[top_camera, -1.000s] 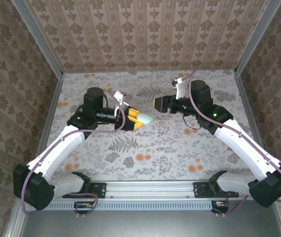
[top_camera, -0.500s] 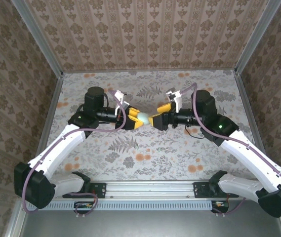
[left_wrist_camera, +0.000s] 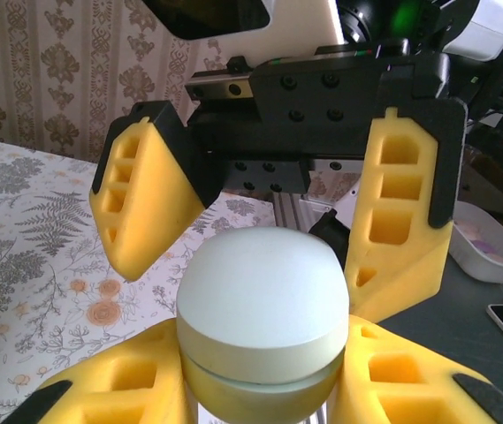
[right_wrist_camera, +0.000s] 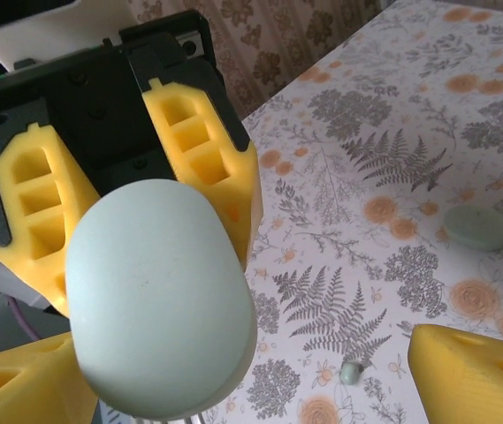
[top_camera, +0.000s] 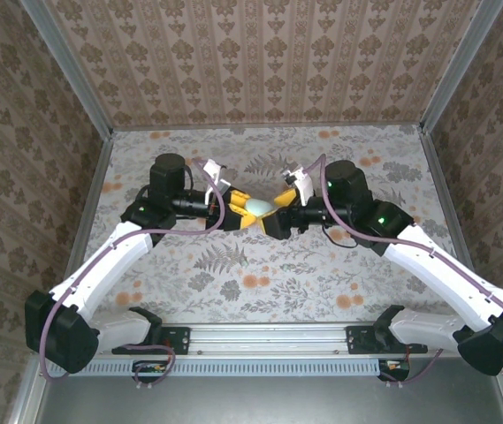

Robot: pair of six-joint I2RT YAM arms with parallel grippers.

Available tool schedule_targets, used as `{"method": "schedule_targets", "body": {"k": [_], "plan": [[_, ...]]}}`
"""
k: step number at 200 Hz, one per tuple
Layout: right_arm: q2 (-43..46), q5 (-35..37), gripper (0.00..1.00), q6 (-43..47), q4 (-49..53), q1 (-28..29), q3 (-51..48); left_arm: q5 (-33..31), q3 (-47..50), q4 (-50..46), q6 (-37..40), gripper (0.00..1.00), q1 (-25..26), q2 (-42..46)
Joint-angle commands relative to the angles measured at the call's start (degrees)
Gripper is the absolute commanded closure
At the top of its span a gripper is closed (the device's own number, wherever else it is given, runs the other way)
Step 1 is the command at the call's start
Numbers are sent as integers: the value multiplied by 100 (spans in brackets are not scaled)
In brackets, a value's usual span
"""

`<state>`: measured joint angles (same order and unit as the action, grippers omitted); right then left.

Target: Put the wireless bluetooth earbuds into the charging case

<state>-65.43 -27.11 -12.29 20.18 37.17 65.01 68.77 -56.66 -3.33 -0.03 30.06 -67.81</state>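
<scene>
Left pincer (top_camera: pixel 240 212) of mine is clamped tight on the pale green charging case (top_camera: pixel 257 207), holding it above the floral table (top_camera: pixel 322 274), forearm reaching level toward my other arm. My right pincer (top_camera: pixel 273 216) faces it nose to nose, jaws spread wide either side of the case's rounded end, gripping nothing. From my right wrist, the tabletop carries a pale green disc (right_wrist_camera: pixel 475 227) and a small green nub (right_wrist_camera: pixel 348 372); whether they are earbuds I cannot tell.
</scene>
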Motion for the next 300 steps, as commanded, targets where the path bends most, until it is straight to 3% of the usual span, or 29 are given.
{"method": "schedule_targets", "body": {"k": [1, 132, 300], "plan": [[21, 304, 11, -158, -23, -156, 209, 198, -115, 82, -42, 88, -18, 75], [-317, 130, 13, -826, 8, -581, 355, 181, -55, 123, -28, 88, -11, 118], [-773, -277, 14, -1544, -234, -1096, 305, -86, 265, 860, -120, 88, -43, -259]]}}
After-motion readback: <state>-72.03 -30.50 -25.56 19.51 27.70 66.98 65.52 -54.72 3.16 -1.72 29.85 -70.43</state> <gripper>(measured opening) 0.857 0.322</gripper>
